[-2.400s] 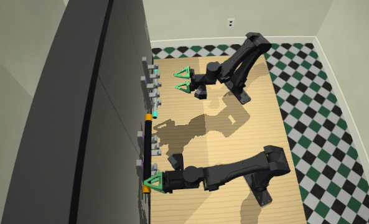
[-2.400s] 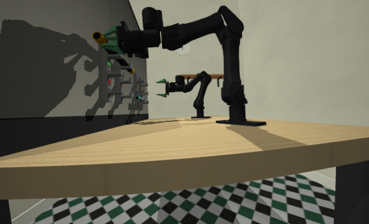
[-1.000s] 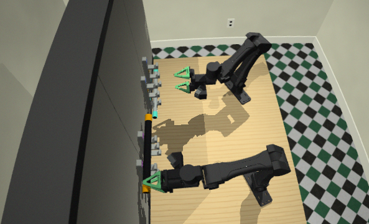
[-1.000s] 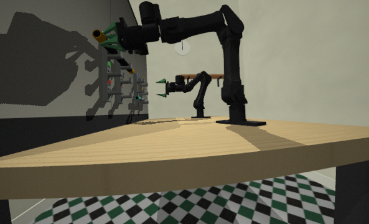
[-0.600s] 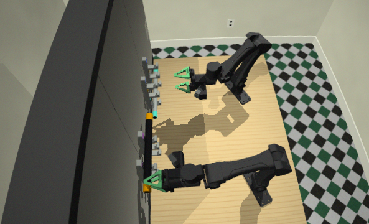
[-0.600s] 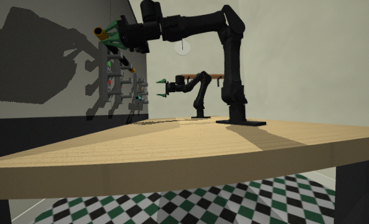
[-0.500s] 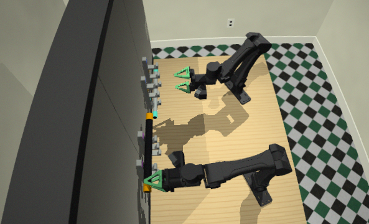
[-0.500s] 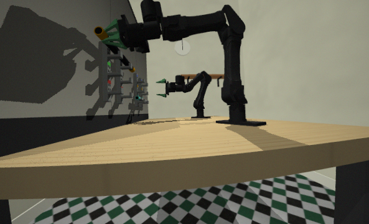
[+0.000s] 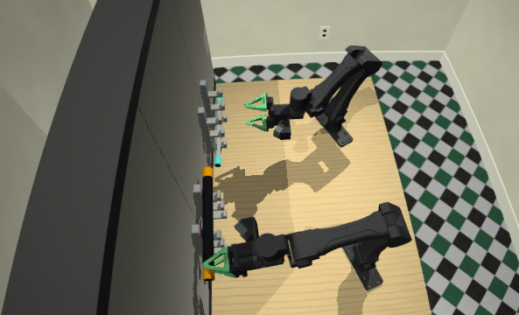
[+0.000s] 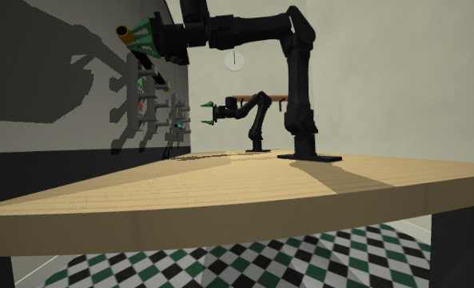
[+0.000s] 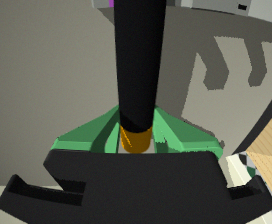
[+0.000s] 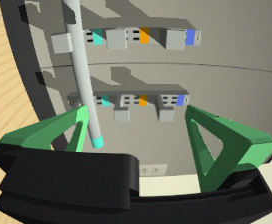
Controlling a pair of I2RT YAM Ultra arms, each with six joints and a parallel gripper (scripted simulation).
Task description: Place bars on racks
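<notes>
A pale wood-grained tabletop (image 9: 259, 149) (image 10: 237, 184) (image 11: 271, 137) (image 12: 4, 100) stretches below both grippers and behind them. Directly on it, well back from the left gripper, sits that arm's dark base plate (image 9: 374, 283) (image 10: 286, 158); the right arm's base plate (image 9: 346, 141) (image 10: 265, 150) lies behind the right gripper. Shadows fall across the wood beneath the tools.

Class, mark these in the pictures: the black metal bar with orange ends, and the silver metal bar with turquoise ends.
Black bar (image 9: 207, 206) (image 11: 139, 65): top and left wrist views, dark shaft.
Silver bar (image 12: 83, 75): right wrist view, pale shaft.
</notes>
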